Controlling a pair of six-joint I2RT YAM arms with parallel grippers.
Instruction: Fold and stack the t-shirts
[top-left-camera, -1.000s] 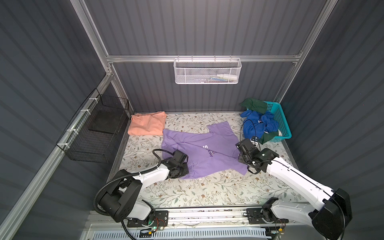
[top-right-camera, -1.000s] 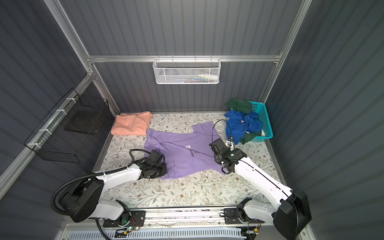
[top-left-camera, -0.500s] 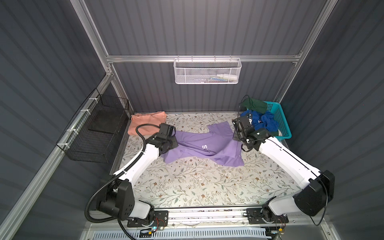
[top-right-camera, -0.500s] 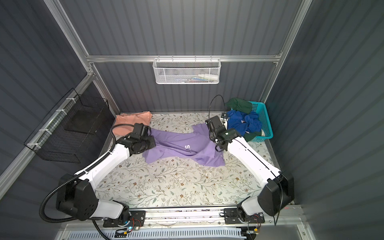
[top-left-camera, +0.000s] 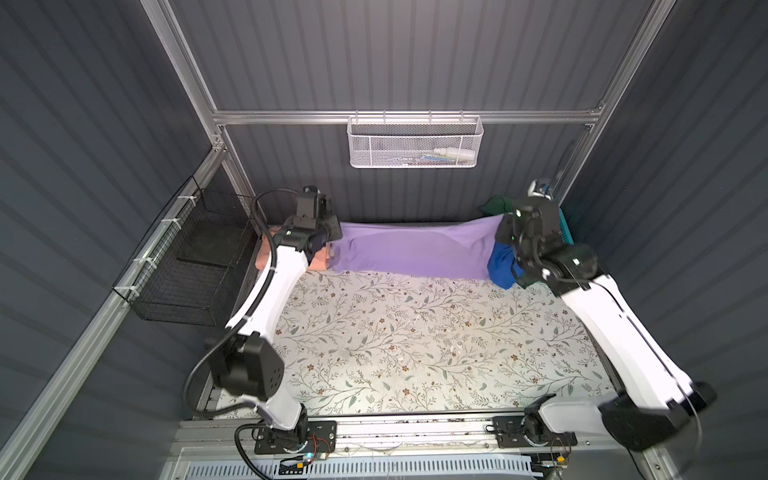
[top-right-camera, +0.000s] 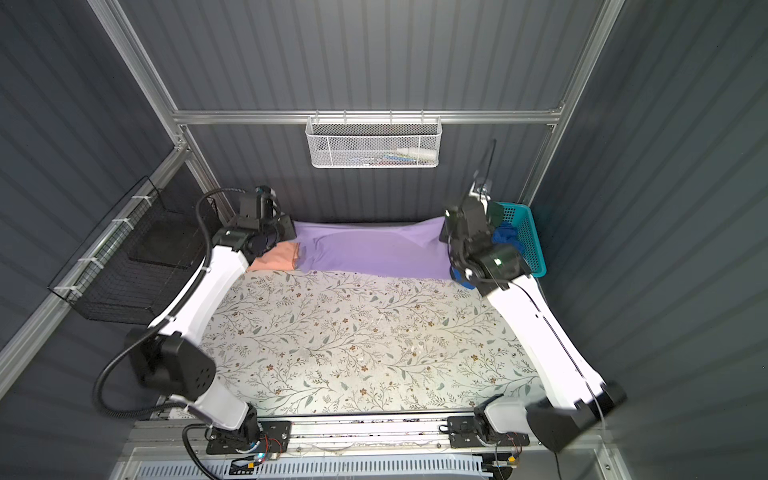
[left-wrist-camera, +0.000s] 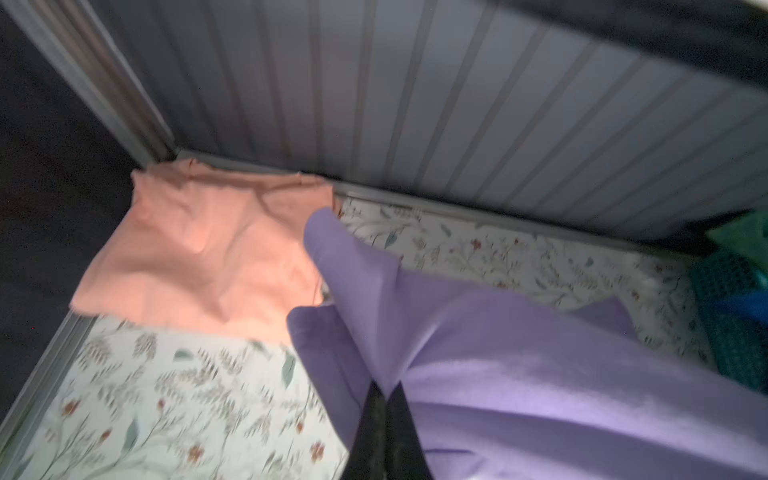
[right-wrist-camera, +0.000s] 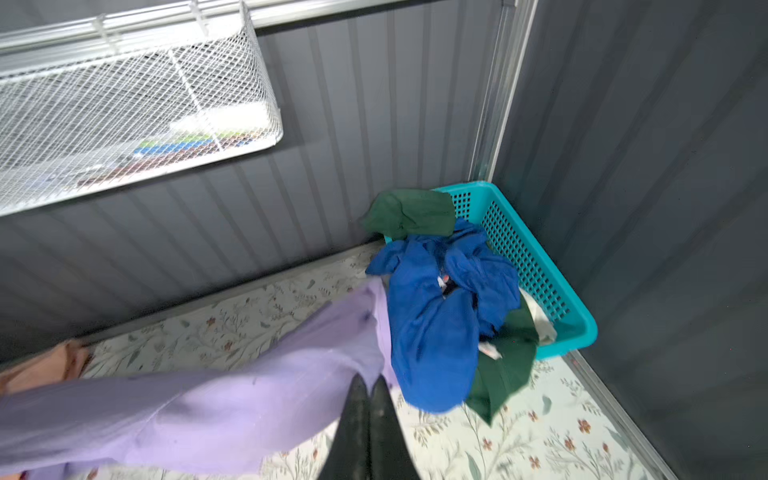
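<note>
Top views show the purple tee stretched lengthwise along the far edge of the floral table, left gripper and right gripper each clamped on an end; orange tee lies far-left; grey ribbed walls.

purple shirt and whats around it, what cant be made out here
1. Purple shirt: where each gripper pinches it; wrist views show only bunched cloth at the left gripper and right gripper.
2. Both grippers, top views: hidden behind their own wrists.
3. Orange shirt: partly under the left arm; blurred in the left wrist view.
4. Basket: bottom covered by blue cloth.
5. Wall basket items: too small.
</note>
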